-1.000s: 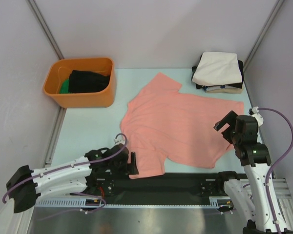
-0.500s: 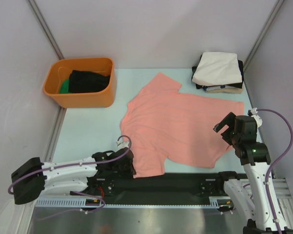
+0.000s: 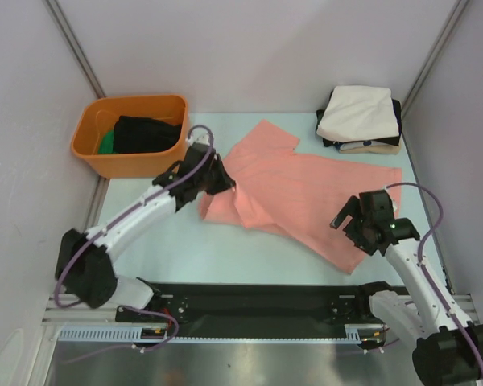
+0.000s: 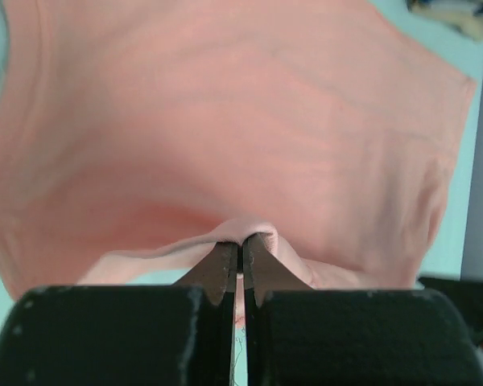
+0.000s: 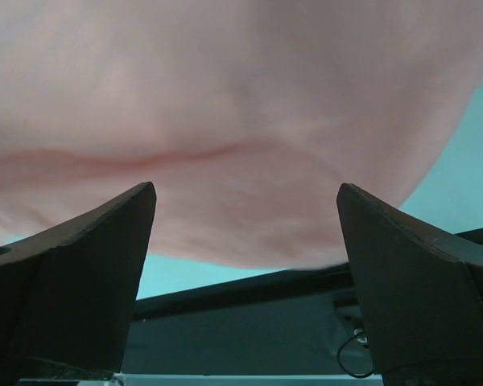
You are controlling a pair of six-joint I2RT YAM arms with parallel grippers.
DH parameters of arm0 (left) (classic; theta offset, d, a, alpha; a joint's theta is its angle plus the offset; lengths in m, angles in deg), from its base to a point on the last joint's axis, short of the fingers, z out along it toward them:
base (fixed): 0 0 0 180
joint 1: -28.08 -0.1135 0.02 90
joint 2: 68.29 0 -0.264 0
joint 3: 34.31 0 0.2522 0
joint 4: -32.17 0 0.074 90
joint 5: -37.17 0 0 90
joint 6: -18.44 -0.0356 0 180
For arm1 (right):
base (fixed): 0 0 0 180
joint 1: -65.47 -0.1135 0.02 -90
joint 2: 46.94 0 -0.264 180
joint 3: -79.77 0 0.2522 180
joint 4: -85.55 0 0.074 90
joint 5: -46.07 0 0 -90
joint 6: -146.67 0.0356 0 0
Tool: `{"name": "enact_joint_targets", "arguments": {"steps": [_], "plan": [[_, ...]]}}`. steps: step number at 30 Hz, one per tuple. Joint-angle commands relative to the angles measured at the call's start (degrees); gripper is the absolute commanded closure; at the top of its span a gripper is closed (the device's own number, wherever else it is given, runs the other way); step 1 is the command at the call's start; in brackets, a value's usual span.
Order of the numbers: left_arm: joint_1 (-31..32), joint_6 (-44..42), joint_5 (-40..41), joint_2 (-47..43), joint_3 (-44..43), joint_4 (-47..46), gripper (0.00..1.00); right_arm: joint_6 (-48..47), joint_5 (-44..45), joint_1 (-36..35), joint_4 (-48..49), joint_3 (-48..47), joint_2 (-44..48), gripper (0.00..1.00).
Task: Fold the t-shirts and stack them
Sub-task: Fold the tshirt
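Lying creased, pink tee (image 3: 306, 193) pinched in L claw (image 4: 240, 246).

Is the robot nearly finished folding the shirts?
Not yet. A folded pile, cream-white shirt on top, sits in the far right corner. The left gripper is pinching the pink shirt, only partly doubled over; the right gripper hangs open above its near edge. That shirt needs finishing and stacking, and dark clothes wait in the orange tub.

The right claw (image 5: 245, 189) hangs with its fingers (image 5: 72, 265) spread wide above the salmon-pink t-shirt (image 5: 225, 80). Past the shirt's creased hem, pale teal worktop (image 5: 471, 153) shows, then a black strip (image 5: 249, 310) along its near edge.
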Motion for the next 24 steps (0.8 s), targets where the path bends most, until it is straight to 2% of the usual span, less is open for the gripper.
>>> {"name": "enact_joint_targets", "arguments": {"steps": [1, 6, 11, 13, 14, 16, 17, 19, 21, 24], "plan": [[-5.53, -6.09, -4.54, 10.63, -10.52, -0.43, 1.00, 2.50, -0.34, -3.00, 4.63, -0.61, -2.32, 0.00], [-10.02, -8.12, -8.68, 35.38, -33.19, 6.86, 1.00, 1.28, 1.76, -3.79, 4.29, -2.46, -4.71, 0.00], [-11.43, -9.70, -10.08, 48.17, -49.88, 12.31, 0.99, 0.05, 7.57, -4.06, 1.74, -8.16, -3.22, 0.00], [-11.43, -11.01, -10.61, 52.03, -55.17, 15.74, 0.81, -0.66, 8.10, -4.06, 0.95, -9.31, -3.12, 0.00], [-11.43, -11.20, -10.96, 52.58, -55.72, 17.23, 0.62, -0.75, 8.10, -4.06, 0.68, -9.84, -3.39, 0.00], [-11.43, -11.90, -10.70, 51.89, -55.29, 17.77, 0.44, -0.40, 6.52, -4.49, -0.19, -9.23, -4.44, 0.00], [-11.43, -12.08, -10.35, 49.44, -52.59, 16.64, 0.22, 0.21, 6.08, -5.71, -0.20, -8.53, -4.62, 0.00], [-11.43, -12.60, -9.13, 44.87, -48.36, 15.23, 0.15, 2.40, 6.51, -8.09, 0.41, -5.55, -4.62, 0.01], [-11.43, -12.78, -6.06, 35.56, -39.41, 11.98, 0.06, 3.90, 8.18, -12.20, 2.25, -2.91, -4.79, 0.00], [-11.43, -12.08, -2.80, 23.37, -25.52, 7.24, 0.00, 5.93, 7.31, -14.25, 5.41, 0.52, -6.90, 0.00]]}}
